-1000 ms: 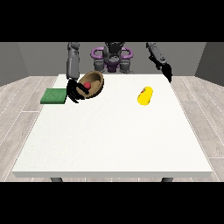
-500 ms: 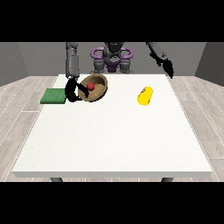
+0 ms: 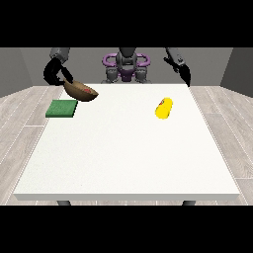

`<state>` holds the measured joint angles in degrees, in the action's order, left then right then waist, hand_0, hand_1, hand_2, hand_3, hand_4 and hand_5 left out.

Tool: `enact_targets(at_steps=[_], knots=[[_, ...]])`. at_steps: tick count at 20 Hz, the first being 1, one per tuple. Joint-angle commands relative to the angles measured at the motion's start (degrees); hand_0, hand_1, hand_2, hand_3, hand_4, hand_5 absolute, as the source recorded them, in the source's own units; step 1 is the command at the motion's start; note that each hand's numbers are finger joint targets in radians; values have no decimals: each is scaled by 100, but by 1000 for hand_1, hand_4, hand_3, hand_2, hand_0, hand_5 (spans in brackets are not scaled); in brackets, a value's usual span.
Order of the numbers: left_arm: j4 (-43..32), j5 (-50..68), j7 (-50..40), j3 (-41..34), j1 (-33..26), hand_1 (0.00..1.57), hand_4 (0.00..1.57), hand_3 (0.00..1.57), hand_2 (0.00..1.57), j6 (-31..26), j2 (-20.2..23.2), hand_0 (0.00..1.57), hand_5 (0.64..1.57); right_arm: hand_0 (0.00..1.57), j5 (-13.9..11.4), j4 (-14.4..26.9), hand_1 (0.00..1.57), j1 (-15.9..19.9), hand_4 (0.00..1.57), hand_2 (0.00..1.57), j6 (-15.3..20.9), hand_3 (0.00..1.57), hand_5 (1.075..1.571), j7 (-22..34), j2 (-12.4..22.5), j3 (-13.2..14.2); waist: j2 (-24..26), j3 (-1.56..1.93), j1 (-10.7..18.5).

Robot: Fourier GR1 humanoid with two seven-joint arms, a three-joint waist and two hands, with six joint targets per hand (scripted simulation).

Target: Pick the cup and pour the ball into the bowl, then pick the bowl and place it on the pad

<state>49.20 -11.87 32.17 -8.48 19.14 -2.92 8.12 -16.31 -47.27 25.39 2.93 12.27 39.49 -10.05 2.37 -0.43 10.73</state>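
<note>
The white table [image 3: 126, 153] fills most of the front view, its far edge at 12 o'clock and its near edge at 6 o'clock. The robot [image 3: 126, 64] stands behind the far edge, with both arms raised over the table.

The green pad [image 3: 62, 108] lies flat on the table at about 10 o'clock from the table's centre, near the edge at the view's left. Nothing rests on it.

The brown bowl [image 3: 80, 91] is off the table surface — held in the air just above and beyond the pad's far corner, toward 1 o'clock from the pad. It is tilted, with its opening turned up and toward the view's right, its outer side toward the camera. The red ball [image 3: 89, 91] shows inside the bowl, against the inner wall.

The yellow cup [image 3: 164, 108] lies on its side on the table at about 2 o'clock from the table's centre, well apart from the bowl and the pad. Its mouth points roughly toward 7 o'clock.

The hand at the view's left [image 3: 60, 78] is closed on the bowl's rim at the bowl's 10 o'clock side and carries it.

The hand at the view's right [image 3: 184, 74] hangs above the table's far corner at 1 o'clock from the cup, holding nothing — whether its fingers are straight or curled cannot be told.
</note>
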Motion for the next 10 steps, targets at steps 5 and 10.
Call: enact_targets(at_steps=[5, 10], knots=[[-361, 205, 719, -506, -193, 0, 0, 0, 0, 299, 374, 0, 720, 1571, -256, -679, 1571, 866, 1571, 1571, -1289, 1571, 1543, 345, 635, 124, -361, 38, -647], [-309, 702, 1261, -1050, -5, 0, 0, 0, 0, -361, 1217, 0, 670, 1571, -379, -124, 1571, 526, 1571, 1571, -521, 1470, 1534, -503, 752, 605, -1195, 42, -596]])
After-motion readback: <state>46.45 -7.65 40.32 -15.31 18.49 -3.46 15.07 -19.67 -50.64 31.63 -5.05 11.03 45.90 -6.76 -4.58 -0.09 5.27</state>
